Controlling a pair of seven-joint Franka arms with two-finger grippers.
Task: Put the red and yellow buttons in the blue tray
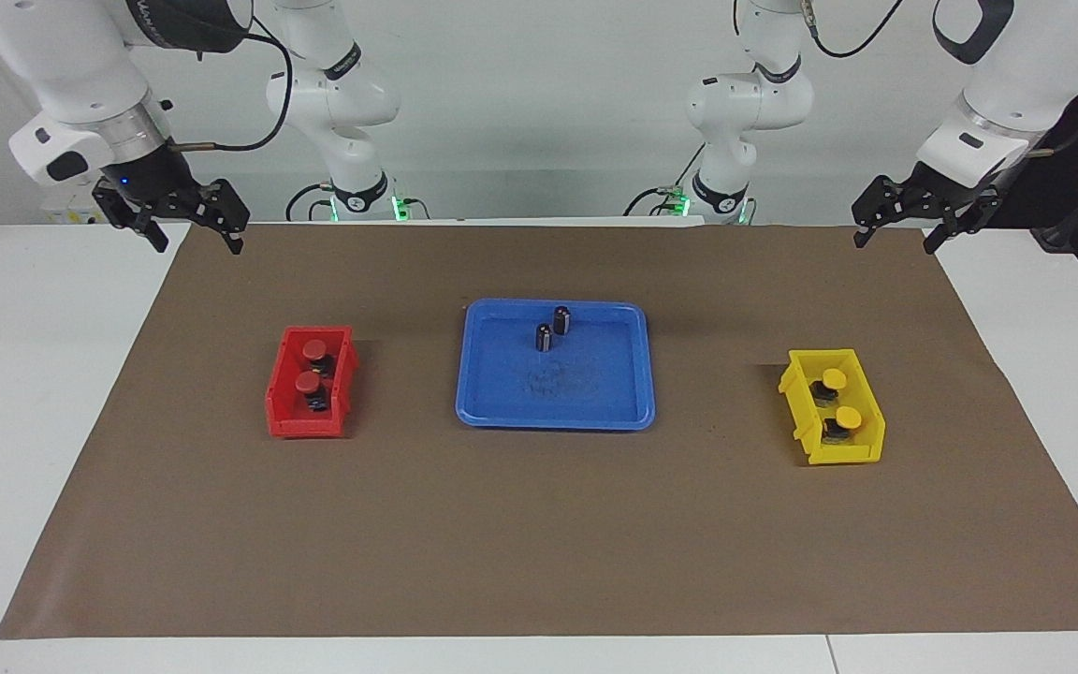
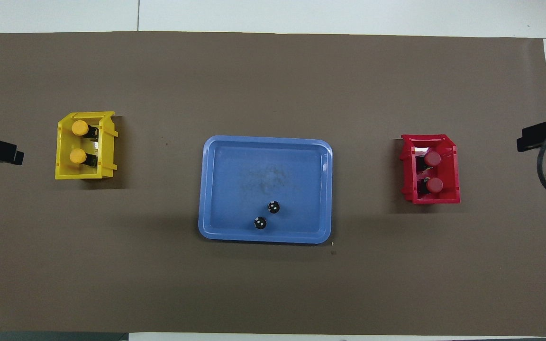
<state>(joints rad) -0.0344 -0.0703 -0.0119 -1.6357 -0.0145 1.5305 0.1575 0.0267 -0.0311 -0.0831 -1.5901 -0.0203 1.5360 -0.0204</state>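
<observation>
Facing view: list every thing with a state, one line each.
Red buttons: two, in the red bin.
Yellow buttons: two, in the yellow bin.
Blue tray: holds two upright dark cylinders.
Left gripper: open, waiting.
Right gripper: open, raised.

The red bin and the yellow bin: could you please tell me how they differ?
The red bin holds two red-capped buttons; the yellow bin holds two yellow-capped buttons. The red bin sits toward the right arm's end of the table, the yellow bin toward the left arm's end. Both are small, deep and flank the blue tray.
</observation>
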